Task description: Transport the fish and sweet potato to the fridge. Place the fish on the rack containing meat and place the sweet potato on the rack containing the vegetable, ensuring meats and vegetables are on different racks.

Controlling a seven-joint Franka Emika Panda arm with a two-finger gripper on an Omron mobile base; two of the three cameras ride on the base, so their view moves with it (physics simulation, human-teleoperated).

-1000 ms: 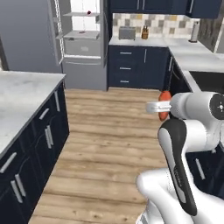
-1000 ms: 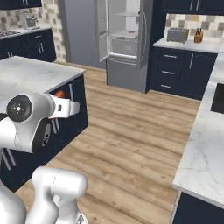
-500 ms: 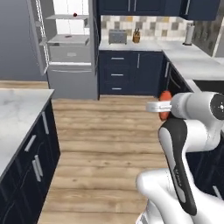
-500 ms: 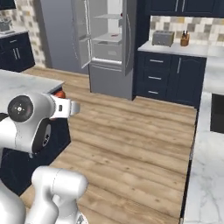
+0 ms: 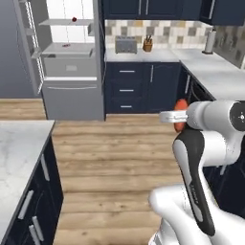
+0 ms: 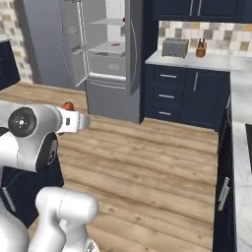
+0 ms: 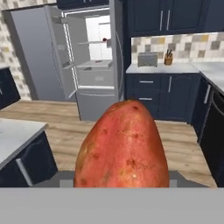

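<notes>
Tool (image 5: 178,116) closed on the sweet potato (image 7: 124,146) — tuber upright between the fingers, held above the wooden floor (image 5: 119,158). Ahead, well apart: fridge (image 5: 72,57) open, vegetable (image 5: 74,19) on the upper rack (image 5: 60,22), meat (image 5: 66,45) on the shelf below — toaster (image 6: 175,47) on the counter (image 6: 197,60) beside.

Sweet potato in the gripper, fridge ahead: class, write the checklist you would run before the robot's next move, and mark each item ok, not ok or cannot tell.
1. sweet potato held at the gripper: ok.
2. fridge door open, shelves exposed: ok.
3. vegetable on the rack containing the vegetable: ok.
4. meat on the shelf below, apart from the vegetable: ok.
5. Fridge within the arm's reach: not ok, bare floor lies between.
6. Firmness of the grip: cannot tell, the fingers are hidden.
</notes>
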